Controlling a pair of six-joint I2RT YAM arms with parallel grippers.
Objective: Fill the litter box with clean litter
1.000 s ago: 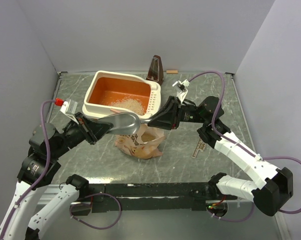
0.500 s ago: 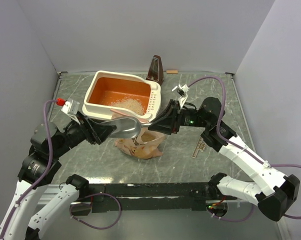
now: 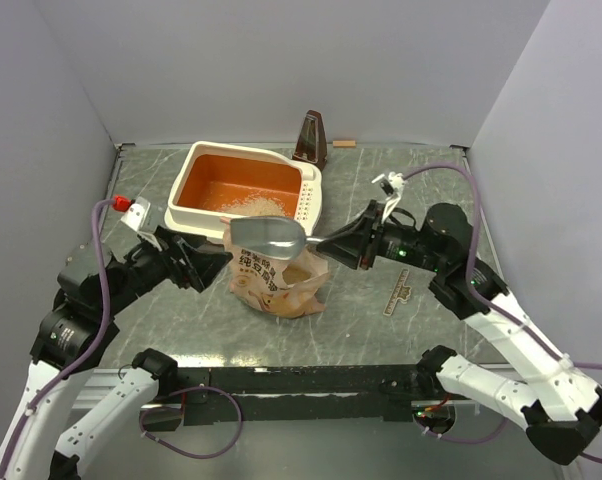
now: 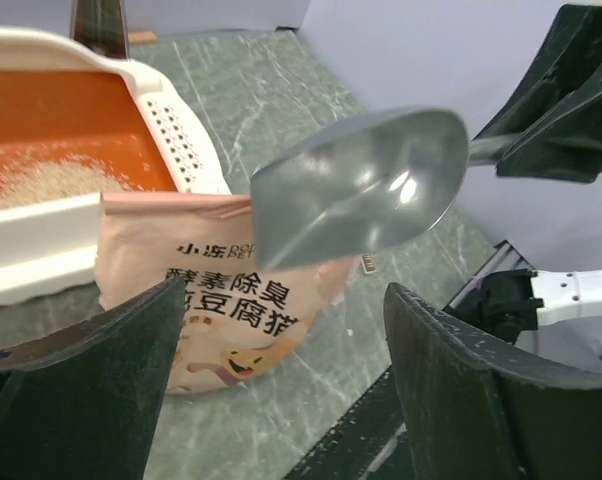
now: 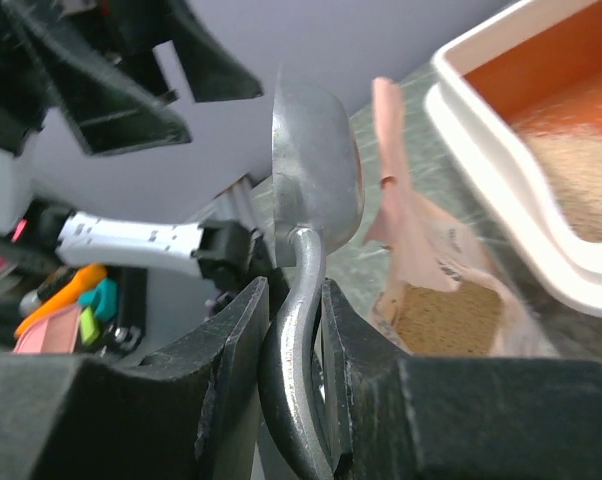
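The litter box (image 3: 308, 200) sits at the back left of the table, cream-rimmed with an orange inside. A low heap of clean litter (image 3: 253, 207) lies against its near wall and also shows as clean litter (image 4: 41, 180) and clean litter (image 5: 571, 170). A grey metal scoop (image 3: 271, 235) hovers over the open tan bag (image 3: 276, 280). My right gripper (image 3: 331, 240) is shut on the scoop's handle, seen as right gripper (image 5: 293, 300). My left gripper (image 3: 216, 262) stands open, left of the scoop (image 4: 361, 185) and apart from it; nothing lies between the left gripper (image 4: 286, 300) jaws.
The tan bag (image 4: 201, 300) leans against the box's near wall, and brownish granules (image 5: 446, 320) fill it. A dark metronome-shaped object (image 3: 310, 138) and a small wooden piece (image 3: 343, 143) stand by the back wall. A printed label (image 3: 396, 295) lies on the table at the right.
My left gripper has opened, let go of the scoop and stayed about where it was. My right gripper has kept hold of the handle and pulled right, carrying the scoop over the bag.
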